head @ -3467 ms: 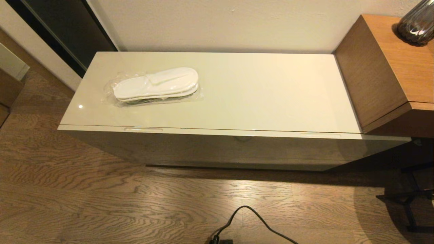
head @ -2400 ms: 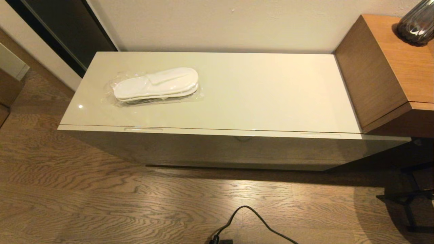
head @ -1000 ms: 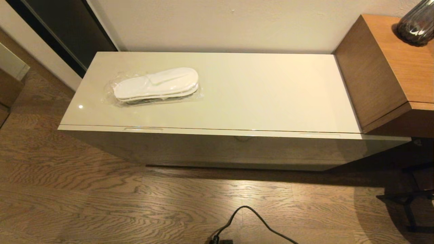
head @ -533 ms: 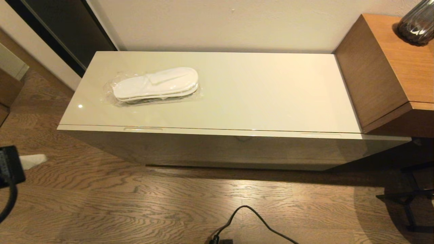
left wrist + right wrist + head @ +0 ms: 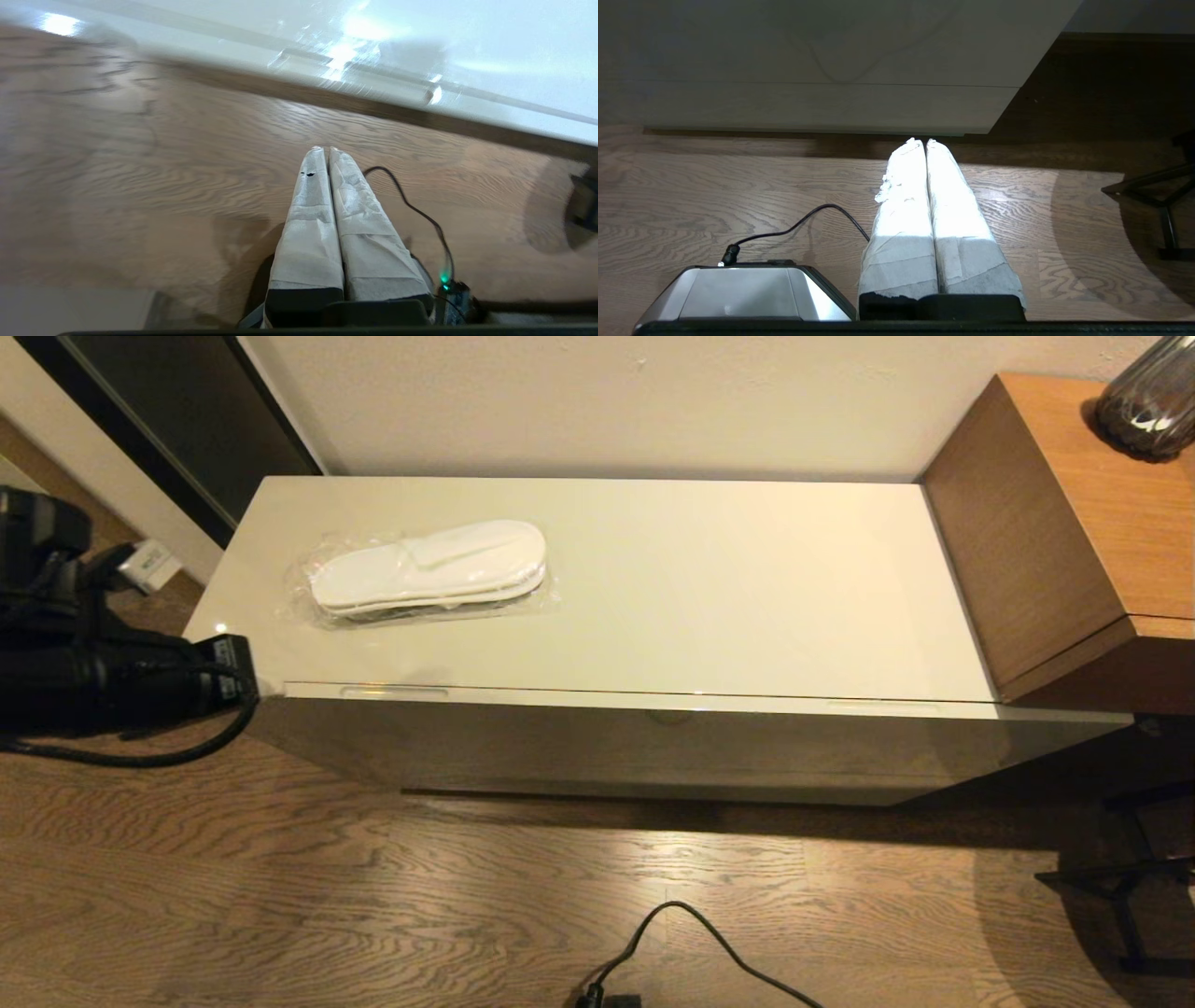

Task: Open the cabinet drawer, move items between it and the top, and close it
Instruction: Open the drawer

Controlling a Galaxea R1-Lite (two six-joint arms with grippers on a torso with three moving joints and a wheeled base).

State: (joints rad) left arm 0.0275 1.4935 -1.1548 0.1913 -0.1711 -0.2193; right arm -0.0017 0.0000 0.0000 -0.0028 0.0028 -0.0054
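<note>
The cabinet drawer [image 5: 653, 747] is shut, its cream front flush under the top [image 5: 709, 588]. One slim slot handle [image 5: 394, 691] sits near the left end and another [image 5: 882, 707] near the right. The wrapped white slippers [image 5: 429, 569] lie on the top's left part. The tissue pack is hidden. My left arm [image 5: 121, 681] hangs by the cabinet's left front corner. In the left wrist view, the left gripper [image 5: 325, 149] is shut and empty above the floor, short of a slot handle [image 5: 355, 77]. My right gripper [image 5: 923, 140] is shut and empty, low before the cabinet front [image 5: 808, 56].
A taller brown wooden unit [image 5: 1074, 541] with a dark vase [image 5: 1153, 401] abuts the cabinet's right end. A black cable [image 5: 691, 943] lies on the wooden floor. Black stand legs [image 5: 1120, 887] are at the lower right. My silver base [image 5: 738, 289] shows beside the right gripper.
My left arm has come in from the lower left to the cabinet's left front corner. The slippers and the drawer have not moved.
</note>
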